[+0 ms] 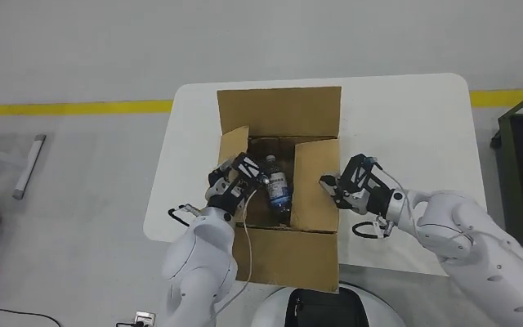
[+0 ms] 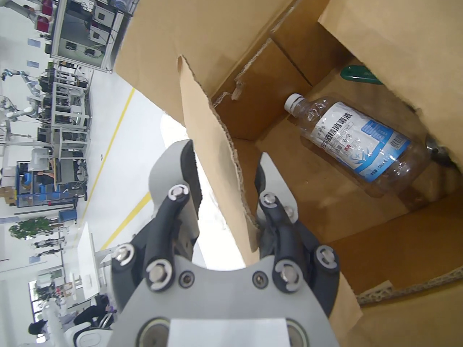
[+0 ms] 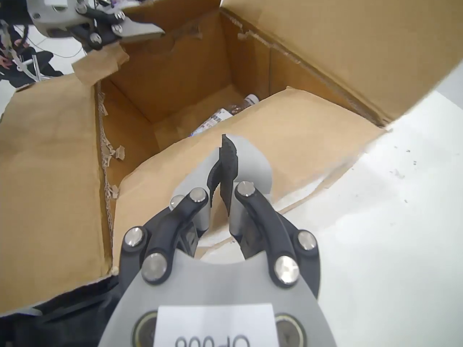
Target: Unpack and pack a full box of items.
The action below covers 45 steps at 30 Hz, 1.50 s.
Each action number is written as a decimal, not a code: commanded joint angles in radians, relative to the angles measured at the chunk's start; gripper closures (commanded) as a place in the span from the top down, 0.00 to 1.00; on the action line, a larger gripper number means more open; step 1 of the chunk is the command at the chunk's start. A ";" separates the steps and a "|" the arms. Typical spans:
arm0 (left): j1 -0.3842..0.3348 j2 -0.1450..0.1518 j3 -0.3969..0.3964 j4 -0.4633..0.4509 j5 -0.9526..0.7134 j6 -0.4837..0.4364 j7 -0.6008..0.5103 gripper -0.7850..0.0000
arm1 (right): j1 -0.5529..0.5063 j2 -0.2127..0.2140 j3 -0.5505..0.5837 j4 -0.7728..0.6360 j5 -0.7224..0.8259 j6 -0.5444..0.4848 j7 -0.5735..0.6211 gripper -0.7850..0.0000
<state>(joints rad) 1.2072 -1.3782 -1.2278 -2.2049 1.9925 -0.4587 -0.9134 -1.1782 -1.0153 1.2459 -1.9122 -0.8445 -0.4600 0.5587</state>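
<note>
Surface: a white rounded table is standing on a grey floor, with a yellow line running across the floor behind it. The left wrist view is taking in a workshop beyond the table edge, with metal racks and a potted green plant.

A brown cardboard box is sitting open on the table, flaps spread. A clear plastic bottle with a white cap and a blue-and-white label is lying on its side on the box floor.

The left gripper is hanging at the box's left flap. Its jaws are standing well apart and straddling the flap's torn edge, one finger outside the box and one inside; the inner finger's base looks to be touching the cardboard.

The right gripper is sitting just outside the right flap, over the table. Its ribbed pads are pressing together, with nothing showing between them.

Across views: the left wrist view is showing a dark green object poking out from under the right flap, near the bottle's shoulder; the top view is hiding it beneath that flap. The right wrist view is catching just the bottle's cap end over the flap, and the left gripper at the far flap's top edge.
</note>
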 commanded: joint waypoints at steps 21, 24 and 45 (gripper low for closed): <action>-0.017 0.021 -0.271 0.007 0.016 -0.025 -0.011 1.00 | 0.037 0.006 0.045 -0.020 -0.003 0.045 0.104 0.00; -0.017 0.024 -0.283 0.024 0.035 -0.029 -0.002 1.00 | 0.037 0.007 0.057 -0.029 0.006 0.074 0.134 0.00; -0.039 0.028 -0.317 -0.003 -0.062 -0.007 0.033 1.00 | -0.023 0.005 0.186 -0.070 0.146 0.158 -0.065 0.00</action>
<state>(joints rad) 1.1695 -1.3503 -1.5422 -2.1884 1.9509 -0.4673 -0.8821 -1.1916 -1.0107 1.4165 -1.9825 -0.7036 -0.3067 0.5167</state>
